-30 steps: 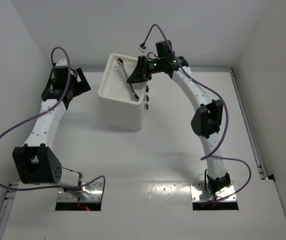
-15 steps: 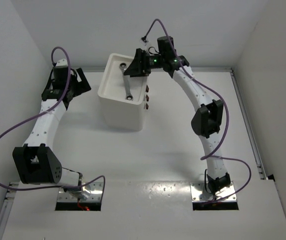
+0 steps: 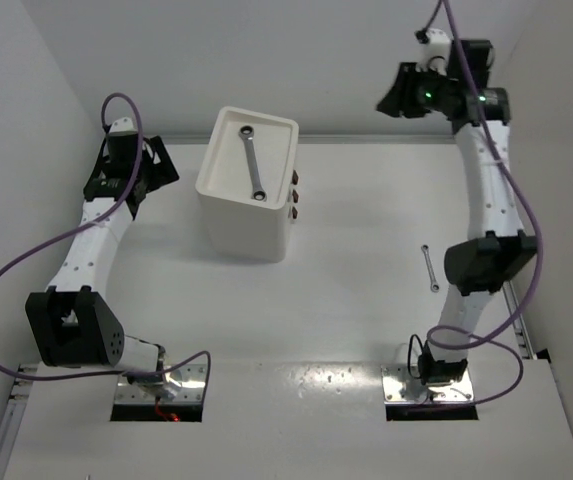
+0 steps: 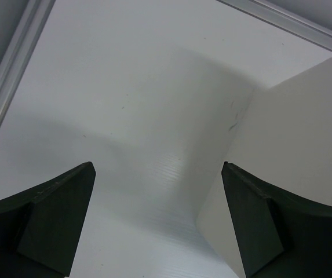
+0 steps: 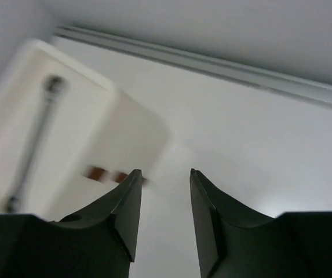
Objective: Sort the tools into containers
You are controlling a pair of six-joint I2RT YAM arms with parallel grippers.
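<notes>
Cabinet [image 3: 238, 225] sits at the back left of the desk [image 3: 346, 310], and its tray [image 3: 223, 160] on top now holds one wrench [image 3: 253, 163], lying lengthwise with nothing touching it. A second ago my right gripper [image 3: 394, 98] was down over that tray at the wrench. Since then I have let go and swung the right arm high toward the back right, well apart from the cabinet. On the right wrist view its jaws stand a little apart with nothing between them, and the cabinet is blurred below and to the left. I judge that as one tool sorted and the arm free for the next.

My left gripper [image 3: 151, 170] hangs near the cabinet's left wall, jaws spread wide and empty. Its wrist camera shows only bare desk and that white wall.

A second wrench [image 3: 429, 268] lies flat on the desk at the right, just beside the right arm's elbow and well apart from the cabinet. It is my likely next pick, and an awkward one. The arm would have to fold a long way back over its own lower links, and a slim bar lying flat gives the jaws little to pinch.

The small dark red handles [image 3: 293, 195] on the cabinet's right face mark the drawers, which look shut. I see no other tools in these views.
</notes>
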